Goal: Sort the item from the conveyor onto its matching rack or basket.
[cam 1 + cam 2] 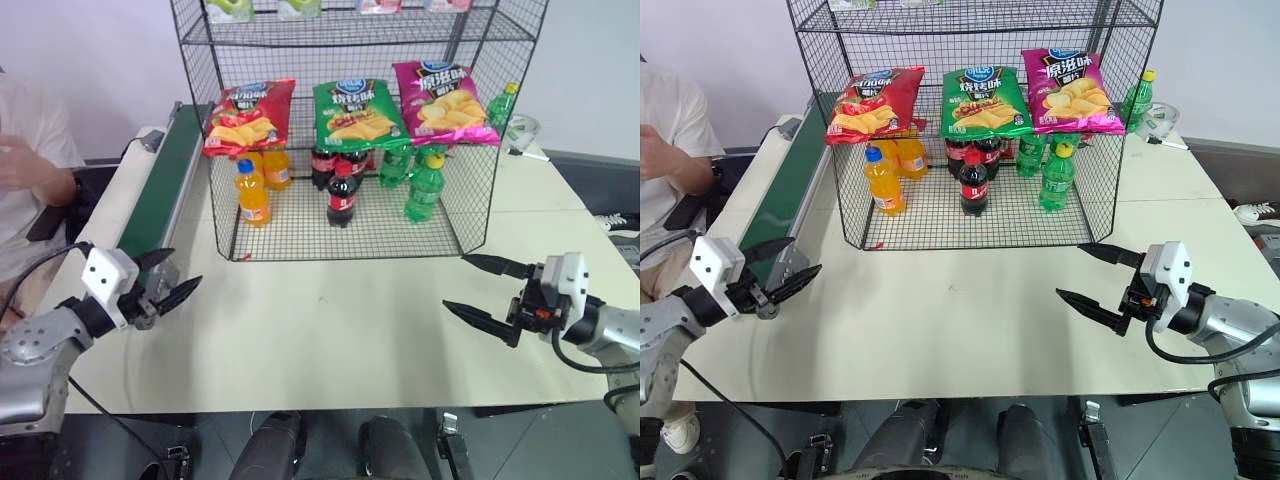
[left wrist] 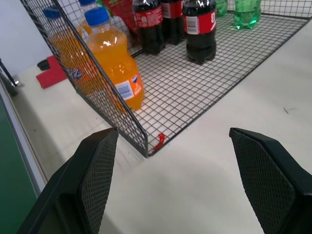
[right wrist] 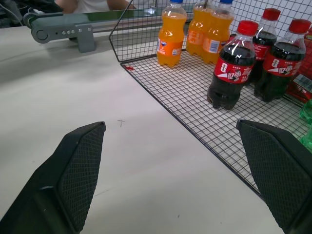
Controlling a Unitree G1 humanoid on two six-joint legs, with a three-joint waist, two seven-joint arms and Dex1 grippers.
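A: Where is the red crisp bag (image 1: 249, 116)?

B: On the black wire rack (image 1: 470, 215), at the left end of the middle tier. A green bag (image 1: 358, 112) lies just to its right and a pink bag (image 1: 443, 101) beyond that. The conveyor (image 1: 160, 188) runs along the left side of the table (image 1: 330, 330), close beside the rack, and what shows of its green belt carries nothing.

A: And the grippers?

B: Both hang above the near part of the table, well apart. The left gripper (image 1: 168, 282) sits near the conveyor's near end with its two black fingers spread and nothing between them. The right gripper (image 1: 487, 291) is at the near right, fingers also wide apart and bare.

A: What do the wrist cameras add?

B: Detail on the bottom tier. The left wrist view looks past the rack's near left corner at an orange soda bottle (image 2: 116, 64) just inside the wire wall, with cola bottles (image 2: 200, 28) farther along. The right wrist view shows the conveyor's grey end bracket (image 3: 62, 31) at the side.

A: And the head views?

B: They show green bottles (image 1: 424, 187) to the right of the colas, and a person's hand (image 1: 30, 165) at the far left behind the conveyor.
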